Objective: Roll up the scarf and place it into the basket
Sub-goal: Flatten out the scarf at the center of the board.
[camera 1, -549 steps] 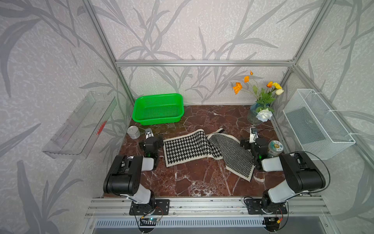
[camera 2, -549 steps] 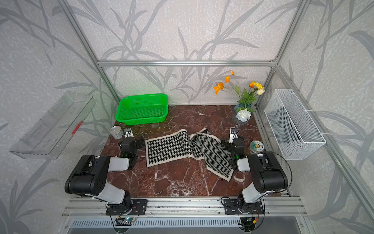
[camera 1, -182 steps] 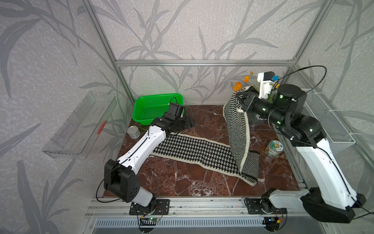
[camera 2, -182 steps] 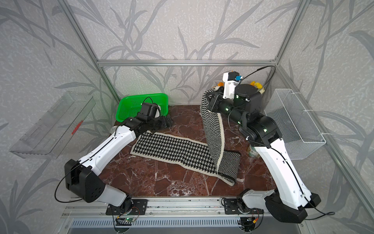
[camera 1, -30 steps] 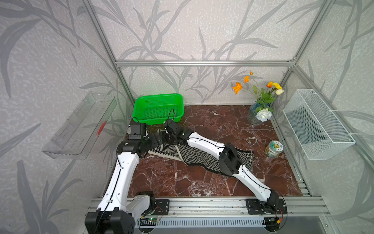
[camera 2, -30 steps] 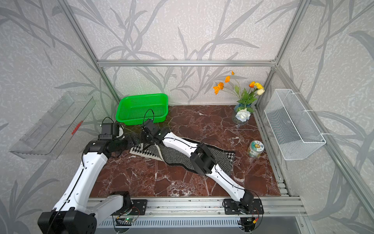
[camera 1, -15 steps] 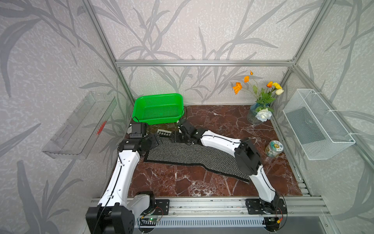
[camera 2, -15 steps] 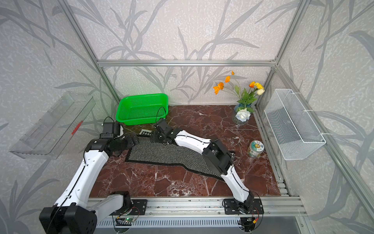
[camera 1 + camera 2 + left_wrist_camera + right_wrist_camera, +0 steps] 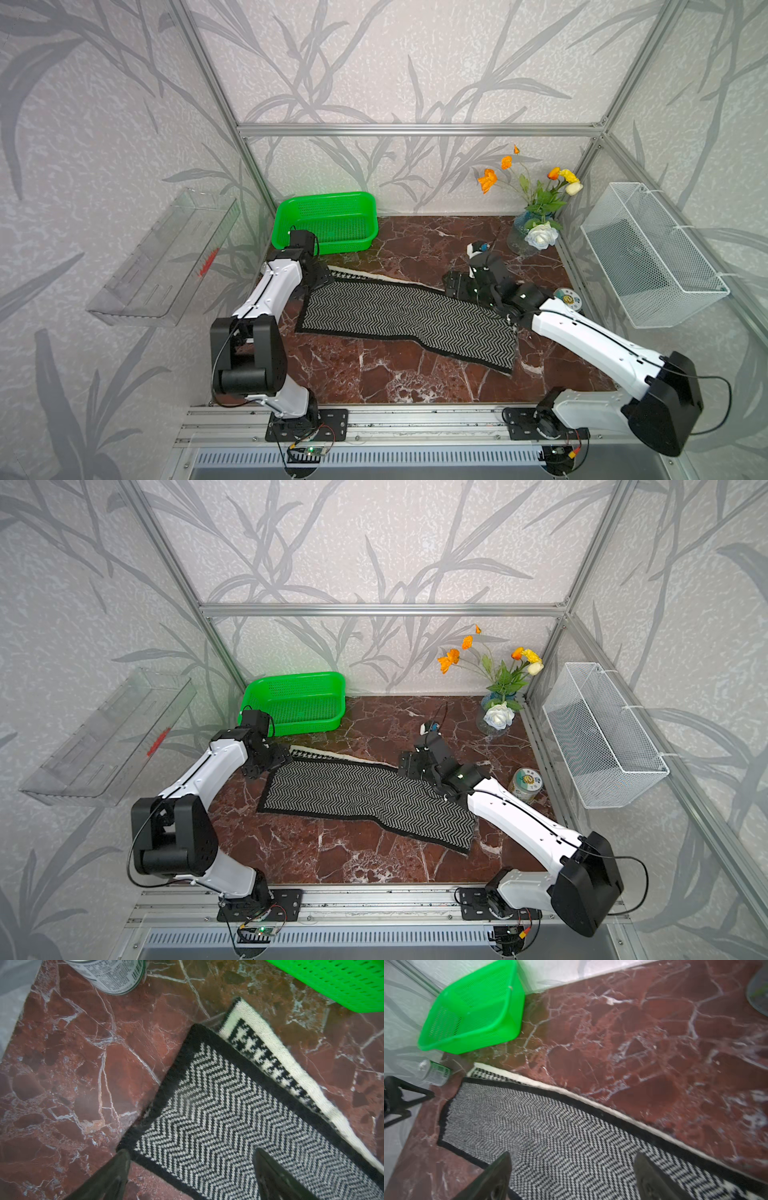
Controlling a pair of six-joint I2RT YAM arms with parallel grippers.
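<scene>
Two grippers, the left gripper (image 9: pixel 191 1152) and the right gripper (image 9: pixel 572 1155), hover spread wide and empty over opposite ends of the scarf (image 9: pixel 407 316), which lies folded flat on the marble (image 9: pixel 374 374) near the basket (image 9: pixel 328 196). Its layers lie askew, so a roll could wander loose. Wrist views show a tin can (image 9: pixel 112 974) by the corner, easily knocked; both top views hide it behind the left arm (image 9: pixel 270 291).

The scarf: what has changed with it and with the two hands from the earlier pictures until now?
The scarf, before bunched with both patterns up, was lifted by the right hand, laid over itself, and now lies flat, zigzag side up. That hand let go and drew back toward its own side, open. The left hand is open at the other end. The basket and flowers stayed.
</scene>
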